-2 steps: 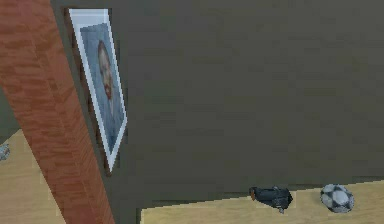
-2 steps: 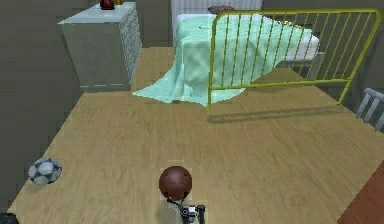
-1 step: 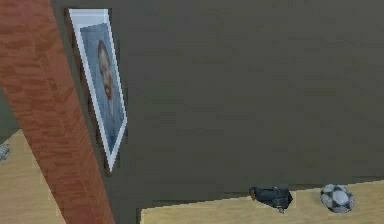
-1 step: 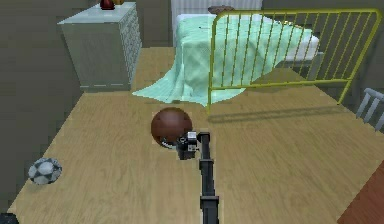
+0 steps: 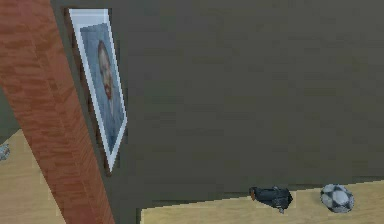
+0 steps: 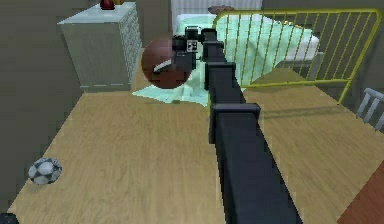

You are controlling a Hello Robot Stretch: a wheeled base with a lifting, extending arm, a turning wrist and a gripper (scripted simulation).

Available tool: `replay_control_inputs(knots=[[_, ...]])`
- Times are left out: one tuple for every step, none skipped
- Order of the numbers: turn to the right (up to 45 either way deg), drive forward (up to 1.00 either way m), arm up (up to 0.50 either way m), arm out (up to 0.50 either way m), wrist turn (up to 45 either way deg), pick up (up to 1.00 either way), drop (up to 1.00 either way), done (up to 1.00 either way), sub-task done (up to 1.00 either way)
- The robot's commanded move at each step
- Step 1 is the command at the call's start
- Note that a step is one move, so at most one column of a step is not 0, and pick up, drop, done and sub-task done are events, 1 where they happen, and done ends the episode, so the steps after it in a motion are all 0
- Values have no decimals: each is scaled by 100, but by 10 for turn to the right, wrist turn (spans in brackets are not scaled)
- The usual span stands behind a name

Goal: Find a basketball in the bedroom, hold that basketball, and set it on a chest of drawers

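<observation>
Nearest: dark arm (image 6: pixel 243 160), running up from the bottom edge. Left to right in the arm side view:

- black-and-white ball (image 6: pixel 43 171) on the floor
- pale chest of drawers (image 6: pixel 100 45) against the wall, small red item (image 6: pixel 107 5) on top
- brown basketball (image 6: pixel 160 64) at the jaws' end, green bed cover (image 6: pixel 165 93) behind and below it
- bed (image 6: pixel 265 45) with yellow rail (image 6: pixel 300 13)

Jaws' state: cannot tell, nor whether the basketball is held or rests on the cover.

Judged: basketball found and reached. Carrying it to the drawers and setting it down remain.
</observation>
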Motion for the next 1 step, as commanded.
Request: replay_control_inputs(knots=[[0, 0, 0, 0, -450, 0, 0, 0, 0]])
